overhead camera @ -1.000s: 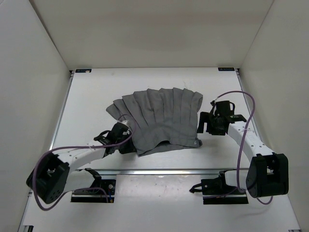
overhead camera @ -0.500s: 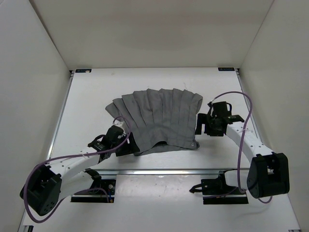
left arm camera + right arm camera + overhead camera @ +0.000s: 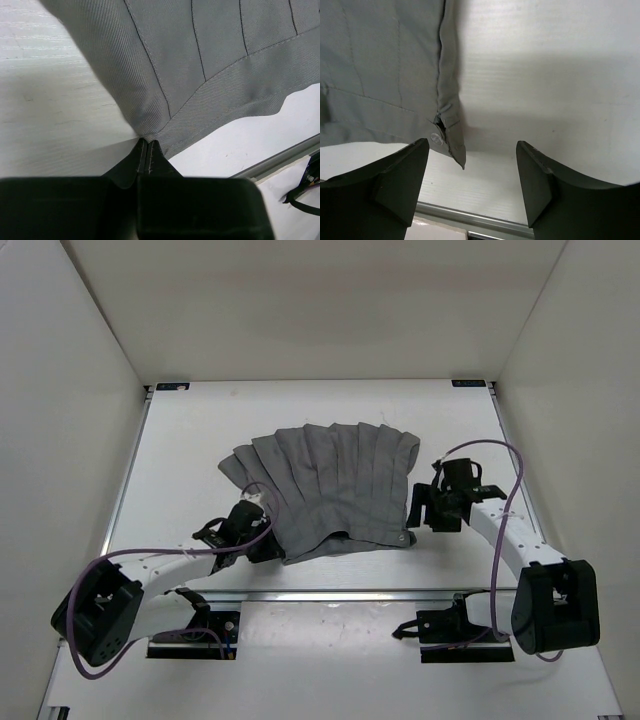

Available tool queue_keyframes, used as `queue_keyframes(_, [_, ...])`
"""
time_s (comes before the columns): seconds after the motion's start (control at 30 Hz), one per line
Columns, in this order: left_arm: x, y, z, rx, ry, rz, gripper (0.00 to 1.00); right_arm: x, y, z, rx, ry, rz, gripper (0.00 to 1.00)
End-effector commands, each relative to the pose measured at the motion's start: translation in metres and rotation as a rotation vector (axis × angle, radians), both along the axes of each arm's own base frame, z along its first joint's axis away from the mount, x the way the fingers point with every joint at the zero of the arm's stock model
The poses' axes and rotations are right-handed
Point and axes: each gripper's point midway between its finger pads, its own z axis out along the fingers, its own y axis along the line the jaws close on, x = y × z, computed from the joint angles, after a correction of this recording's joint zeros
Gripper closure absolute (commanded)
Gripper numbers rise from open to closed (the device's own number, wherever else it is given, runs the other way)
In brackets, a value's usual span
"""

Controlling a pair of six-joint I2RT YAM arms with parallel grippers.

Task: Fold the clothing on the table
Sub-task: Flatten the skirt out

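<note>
The clothing (image 3: 330, 485), a grey pleated skirt, lies fanned out on the white table (image 3: 180, 460) with its waistband toward the arms. My left gripper (image 3: 268, 542) is at the near left corner of the waistband. In the left wrist view its fingertips (image 3: 146, 143) meet on the bunched corner of the clothing (image 3: 200, 60). My right gripper (image 3: 414, 506) stands open beside the near right corner. In the right wrist view that corner of the clothing (image 3: 454, 145), with a small button, hangs between the fingers (image 3: 405, 175), nearer the left one and untouched.
A metal rail (image 3: 350, 594) runs along the near edge of the table, just behind both grippers, and also shows as the rail (image 3: 470, 217) in the right wrist view. White walls close in the left, right and far sides. Purple cables loop over both arms.
My left gripper opened, drew back a little, then came forward and shut on the skirt's near left corner. My right gripper shifted slightly nearer along the skirt's right edge, its jaws narrowing a little.
</note>
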Motion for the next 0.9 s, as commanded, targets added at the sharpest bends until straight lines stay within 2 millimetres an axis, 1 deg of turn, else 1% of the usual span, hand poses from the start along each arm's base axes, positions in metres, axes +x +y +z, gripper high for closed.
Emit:
queue_keyframes(0.0, [-0.004,0.001,-0.003,-0.002,-0.002,-0.013,1.0,-0.011,0.011,-0.003,0.041,0.012,0.013,0.33])
queue_keyframes(0.03, [-0.002,0.003,-0.003,-0.002,-0.006,0.0,1.0,-0.011,0.014,-0.002,0.049,0.005,0.019,0.32])
queue_keyframes(0.07, [-0.005,0.003,-0.005,-0.004,-0.002,-0.008,1.0,-0.013,0.018,-0.003,0.072,0.011,0.015,0.32])
queue_keyframes(0.1, [-0.004,0.002,-0.002,-0.011,-0.01,-0.008,1.0,-0.012,0.022,-0.004,0.083,0.009,0.019,0.32])
queue_keyframes(0.17, [-0.004,0.003,-0.003,-0.012,-0.013,-0.007,1.0,-0.014,0.033,-0.003,0.141,0.014,0.033,0.33])
queue_keyframes(0.23, [-0.005,0.003,-0.003,-0.02,-0.015,-0.009,1.0,-0.02,0.043,-0.01,0.132,0.031,0.049,0.32])
queue_keyframes(0.27, [-0.006,0.003,-0.003,-0.021,-0.014,-0.011,1.0,-0.021,0.044,-0.014,0.124,0.038,0.054,0.31])
queue_keyframes(0.33, [-0.005,0.004,-0.002,-0.029,-0.02,-0.004,1.0,-0.02,0.051,-0.018,0.143,0.048,0.07,0.34])
queue_keyframes(0.37, [-0.006,0.004,-0.003,-0.031,-0.014,0.001,1.0,-0.023,0.052,-0.024,0.14,0.068,0.073,0.35])
queue_keyframes(0.4, [-0.006,0.004,-0.003,-0.032,-0.019,-0.005,1.0,-0.027,0.058,-0.026,0.149,0.076,0.091,0.37])
queue_keyframes(0.47, [-0.008,0.008,-0.006,-0.022,-0.014,0.001,1.0,-0.029,0.059,-0.031,0.132,0.091,0.097,0.44])
queue_keyframes(0.5, [-0.009,0.008,-0.005,-0.03,-0.011,0.005,1.0,-0.031,0.059,-0.035,0.115,0.098,0.098,0.51])
queue_keyframes(0.53, [-0.008,0.01,-0.004,-0.024,-0.017,0.005,1.0,-0.031,0.058,-0.036,0.107,0.095,0.097,0.55])
queue_keyframes(0.6, [-0.007,0.012,-0.003,-0.026,-0.017,0.013,1.0,-0.029,0.056,-0.037,0.101,0.084,0.093,0.72])
queue_keyframes(0.63, [-0.007,0.014,-0.005,-0.021,-0.02,0.017,1.0,-0.03,0.051,-0.041,0.089,0.088,0.077,0.9])
queue_keyframes(0.67, [-0.006,0.017,-0.004,-0.017,-0.022,0.025,1.0,-0.027,0.051,-0.039,0.09,0.073,0.079,1.0])
queue_keyframes(0.73, [-0.004,0.024,-0.002,-0.001,-0.033,0.025,1.0,-0.025,0.045,-0.036,0.082,0.059,0.069,1.0])
queue_keyframes(0.77, [-0.006,0.029,-0.004,0.016,-0.023,0.036,1.0,-0.024,0.043,-0.033,0.073,0.044,0.06,1.0])
queue_keyframes(0.8, [-0.001,0.03,0.006,0.01,-0.054,0.037,1.0,-0.023,0.043,-0.025,0.095,0.026,0.071,1.0])
queue_keyframes(0.83, [-0.004,0.036,0.005,0.028,-0.043,0.041,1.0,-0.021,0.043,-0.019,0.106,0.013,0.069,1.0])
queue_keyframes(0.87, [0.001,0.035,0.015,0.015,-0.072,0.048,1.0,-0.022,0.047,-0.011,0.136,0.001,0.088,1.0])
